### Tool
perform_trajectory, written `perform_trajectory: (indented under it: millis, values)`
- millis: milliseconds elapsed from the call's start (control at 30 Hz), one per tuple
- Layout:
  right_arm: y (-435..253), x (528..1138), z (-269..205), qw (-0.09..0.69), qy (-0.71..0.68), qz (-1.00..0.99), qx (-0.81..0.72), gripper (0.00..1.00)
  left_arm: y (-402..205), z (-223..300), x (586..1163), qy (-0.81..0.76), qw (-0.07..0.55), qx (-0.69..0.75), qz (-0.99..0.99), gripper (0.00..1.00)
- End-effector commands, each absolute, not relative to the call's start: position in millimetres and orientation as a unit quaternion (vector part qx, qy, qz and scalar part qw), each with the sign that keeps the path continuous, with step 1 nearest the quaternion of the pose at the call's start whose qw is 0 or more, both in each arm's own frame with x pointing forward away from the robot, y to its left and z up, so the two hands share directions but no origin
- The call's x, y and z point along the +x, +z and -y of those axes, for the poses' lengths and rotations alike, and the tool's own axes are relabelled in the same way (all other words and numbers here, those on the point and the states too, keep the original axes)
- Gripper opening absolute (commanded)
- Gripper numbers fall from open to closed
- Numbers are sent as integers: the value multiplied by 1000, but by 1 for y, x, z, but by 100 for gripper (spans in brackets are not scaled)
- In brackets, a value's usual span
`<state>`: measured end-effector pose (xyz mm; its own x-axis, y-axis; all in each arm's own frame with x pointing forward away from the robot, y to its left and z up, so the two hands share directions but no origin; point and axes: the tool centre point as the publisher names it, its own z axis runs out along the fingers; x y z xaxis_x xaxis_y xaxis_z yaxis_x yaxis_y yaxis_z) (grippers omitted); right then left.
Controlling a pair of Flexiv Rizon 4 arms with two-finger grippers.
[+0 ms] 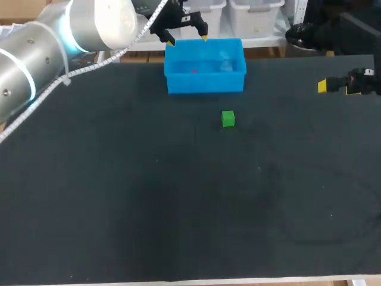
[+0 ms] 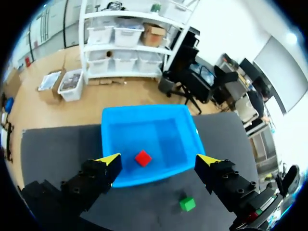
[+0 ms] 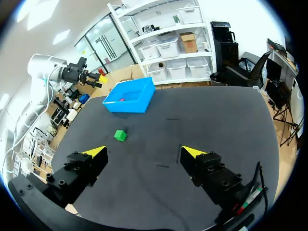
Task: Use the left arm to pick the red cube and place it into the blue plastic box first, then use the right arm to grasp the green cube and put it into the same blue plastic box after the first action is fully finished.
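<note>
The red cube lies on the floor of the blue plastic box, seen faintly from above as well. My left gripper hangs open above the box, nothing between its yellow-tipped fingers. The green cube sits on the black table in front of the box, also visible under the left gripper and ahead of the right gripper. My right gripper stands open and empty at the table's right side, far from the cube and the box.
The black table top spreads wide in front of the box and the green cube. The box stands near the far edge. My left arm's large white link reaches in over the far left corner.
</note>
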<state>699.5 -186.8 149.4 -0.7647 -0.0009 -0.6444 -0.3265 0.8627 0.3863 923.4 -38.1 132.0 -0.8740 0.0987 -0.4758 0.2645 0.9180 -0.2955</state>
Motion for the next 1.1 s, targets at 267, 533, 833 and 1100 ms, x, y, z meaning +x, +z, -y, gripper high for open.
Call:
perform_trajectory:
  millis: [267, 533, 833, 1100]
  values:
    - [150, 699, 186, 331, 245, -907, -90, 100, 115, -5, 816, -176, 272, 170, -931, 100]
    - [150, 699, 186, 331, 245, -907, -90, 100, 105, -19, 786, -197, 262, 218, -919, 100]
    - [150, 699, 186, 331, 245, -907, -90, 100, 93, -29, 759, -192, 252, 287, -904, 100]
    - [150, 699, 186, 331, 245, -907, -90, 100, 77, -39, 750, -189, 229, 324, -898, 100]
